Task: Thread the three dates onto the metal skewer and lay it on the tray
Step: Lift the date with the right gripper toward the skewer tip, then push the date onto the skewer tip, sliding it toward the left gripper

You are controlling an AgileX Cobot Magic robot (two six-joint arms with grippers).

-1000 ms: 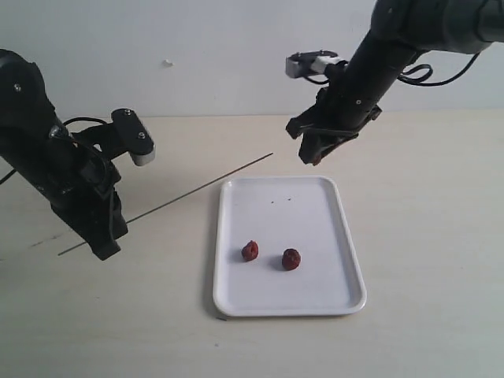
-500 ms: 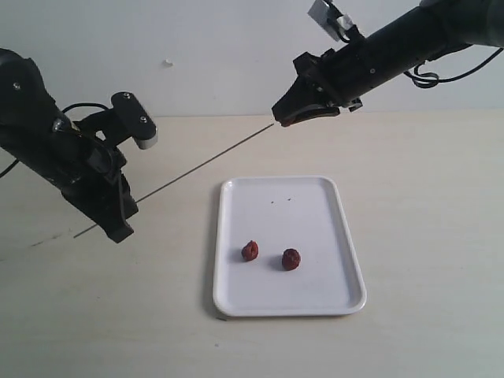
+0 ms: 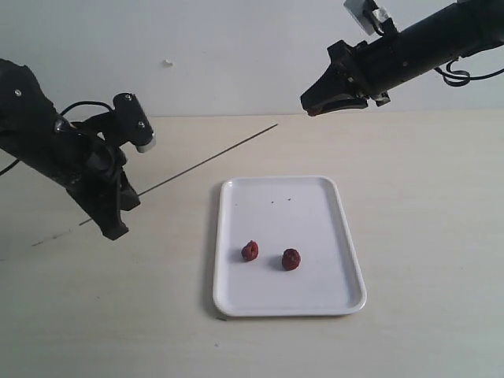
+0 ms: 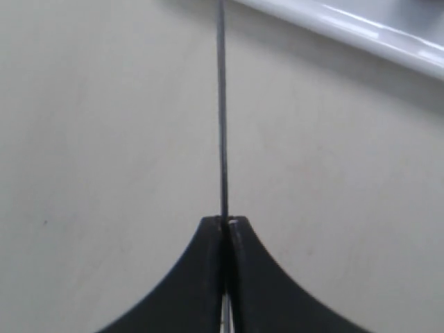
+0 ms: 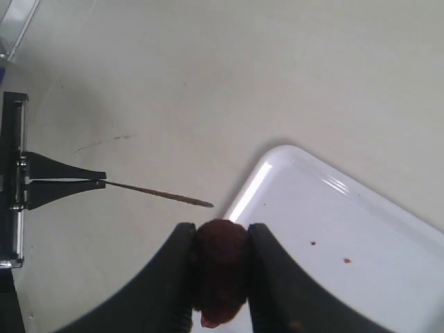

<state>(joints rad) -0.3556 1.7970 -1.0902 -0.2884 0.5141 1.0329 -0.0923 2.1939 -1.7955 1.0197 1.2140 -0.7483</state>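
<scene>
Fingers (image 4: pixel 198 270) of the left gripper (image 4: pixel 225 220) pinched tight on the metal skewer (image 3: pixel 205 161), rod slanting above the table (image 3: pixel 425 197) toward the right gripper (image 3: pixel 309 106). Right fingers (image 5: pixel 173 277) clamped on one date (image 5: pixel 220 267), raised beyond the tray (image 3: pixel 315 213), near the skewer tip but apart. Second date (image 3: pixel 250 250) and third date (image 3: pixel 291 259) lying close together on the tray.

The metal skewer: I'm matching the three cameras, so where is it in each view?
Exterior view: the metal skewer slants over the table, up-left of the tray.
Left wrist view: the metal skewer runs straight out of the shut left hand.
Right wrist view: the metal skewer points toward the tray's corner.
Shared landmark: the tray.
</scene>
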